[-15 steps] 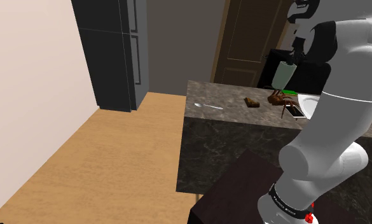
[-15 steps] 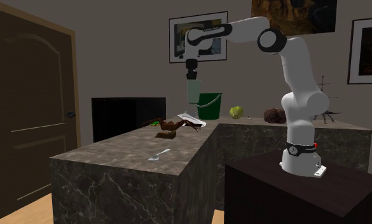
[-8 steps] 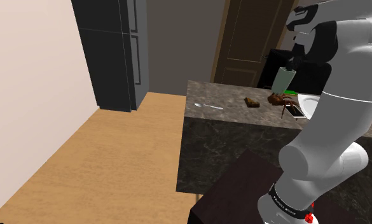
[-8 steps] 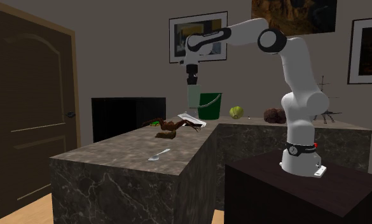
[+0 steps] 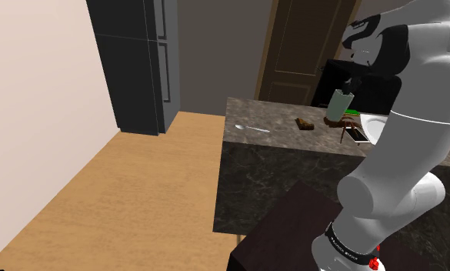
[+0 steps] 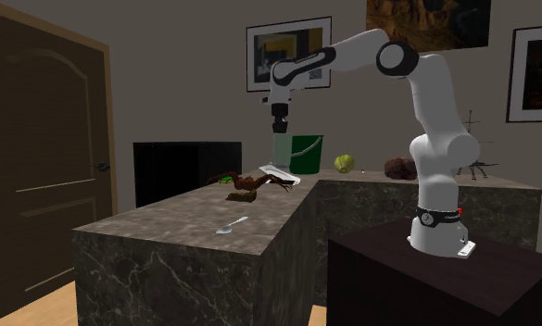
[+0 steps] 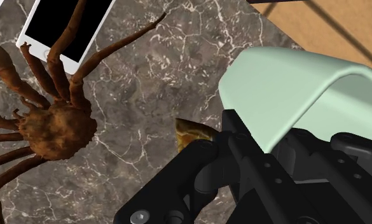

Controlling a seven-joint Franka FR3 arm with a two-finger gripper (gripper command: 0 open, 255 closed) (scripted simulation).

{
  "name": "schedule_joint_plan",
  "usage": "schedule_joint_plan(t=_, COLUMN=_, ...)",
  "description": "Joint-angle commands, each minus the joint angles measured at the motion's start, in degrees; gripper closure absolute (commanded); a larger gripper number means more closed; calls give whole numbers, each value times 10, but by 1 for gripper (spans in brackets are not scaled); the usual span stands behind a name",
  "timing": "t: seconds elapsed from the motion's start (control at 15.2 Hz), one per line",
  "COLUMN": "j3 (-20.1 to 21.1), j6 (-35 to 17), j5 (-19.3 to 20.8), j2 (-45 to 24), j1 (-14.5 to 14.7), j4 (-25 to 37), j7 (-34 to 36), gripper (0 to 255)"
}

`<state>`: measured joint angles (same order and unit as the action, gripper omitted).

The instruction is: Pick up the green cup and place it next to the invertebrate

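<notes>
The pale green cup [image 5: 340,105] is clasped in the hand [image 6: 280,132] above the tabletop [image 7: 172,70], near a crab [image 7: 54,127] overlapping a phone [image 7: 67,25].

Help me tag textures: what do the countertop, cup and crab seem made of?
The countertop: dark stone, likely marble, going by its white veins. The pale green cup: smooth, matte, uniform colour; perhaps plastic, uncertain. The crab: brown, rough mottled shell, looks organic.
</notes>
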<state>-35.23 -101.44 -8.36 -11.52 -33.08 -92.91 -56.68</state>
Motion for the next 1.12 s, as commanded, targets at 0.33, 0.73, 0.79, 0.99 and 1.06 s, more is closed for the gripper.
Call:
schedule_joint_plan(t=0.33, j3=2, j6=-53, j5=-5, j2=-6, j1=1, j4=-48, j7=-5, gripper=255)
schedule_joint_plan(t=0.73, j3=5, j6=-96, j5=-13, j2=-15, j1=1, j4=-83, j7=-11, gripper=255)
schedule_joint_plan(t=0.79, j3=5, j6=-103, j5=-14, j2=-17, j1=1, j4=-89, j7=-12, gripper=255)
schedule_joint_plan(t=0.99, j3=7, j6=-123, j5=-20, j2=-24, j1=0, j4=-104, j7=-16, gripper=255)
schedule_joint_plan(t=1.06, j3=7, j6=-130, j5=-22, j2=-27, j1=0, j4=-109, j7=-18, gripper=255)
